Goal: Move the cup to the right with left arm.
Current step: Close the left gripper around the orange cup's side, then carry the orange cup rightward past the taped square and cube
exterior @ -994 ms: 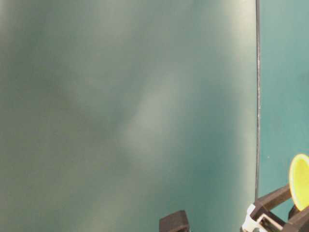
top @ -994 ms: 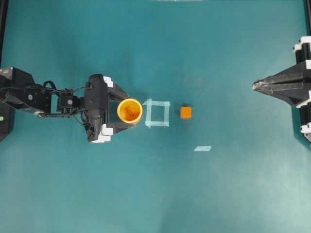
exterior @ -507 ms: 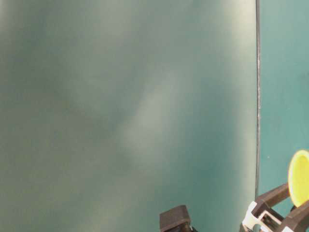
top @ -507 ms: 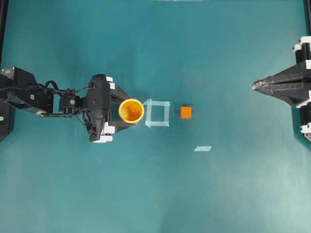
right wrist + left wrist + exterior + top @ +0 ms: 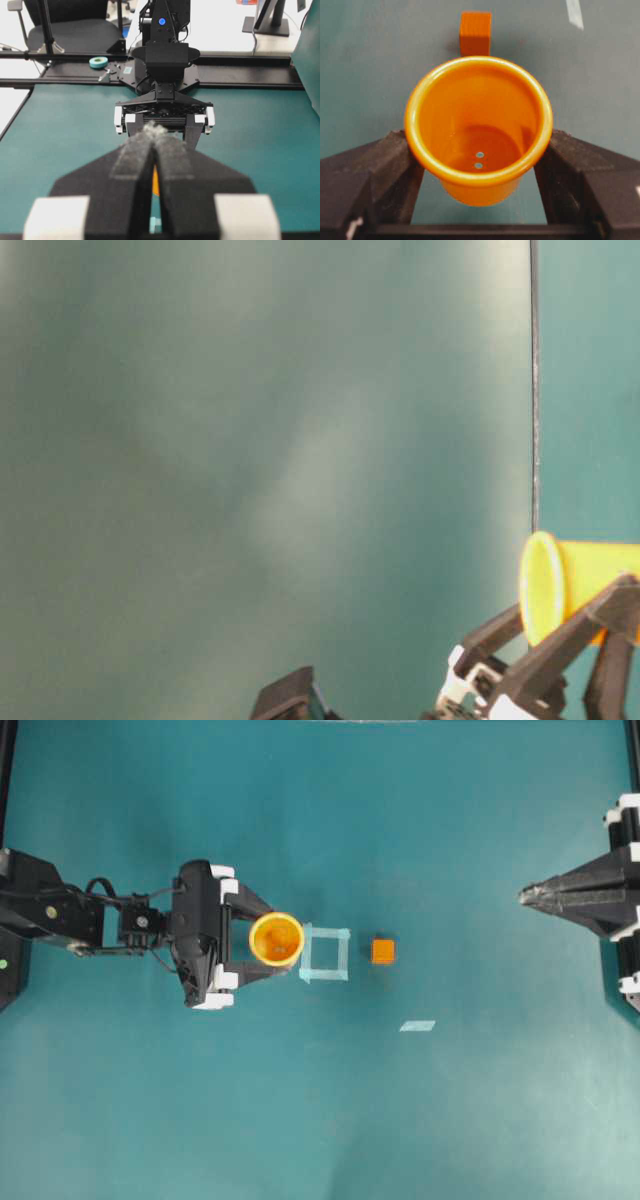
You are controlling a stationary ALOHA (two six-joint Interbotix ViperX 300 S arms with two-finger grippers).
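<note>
A teal bench [image 5: 420, 1120] fills the overhead view, marked near its middle by a pale tape square [image 5: 325, 952] and, nearer the front edge, a short strip of tape [image 5: 417, 1026]. Seen from the right wrist, an office chair [image 5: 75, 25], a roll of green tape [image 5: 99, 61] and monitor stands sit beyond the bench's far end.

The cup [image 5: 276, 939], yellow-orange with a darker orange inside, is clamped between the black fingers [image 5: 375, 172] of the left gripper [image 5: 262, 939], which press on its opposite sides just under the rim. It sits just beside the tape square, on the side toward the bench's left end. The table-level view shows the cup [image 5: 575, 585] held by the left gripper [image 5: 585, 625]; whether it is clear of the bench surface cannot be told. A small orange cube [image 5: 383, 951] lies past the square.

Near the bench's right end, the right gripper [image 5: 524, 897] holds nothing, its foam-lined fingers [image 5: 132, 165] pressed together.
</note>
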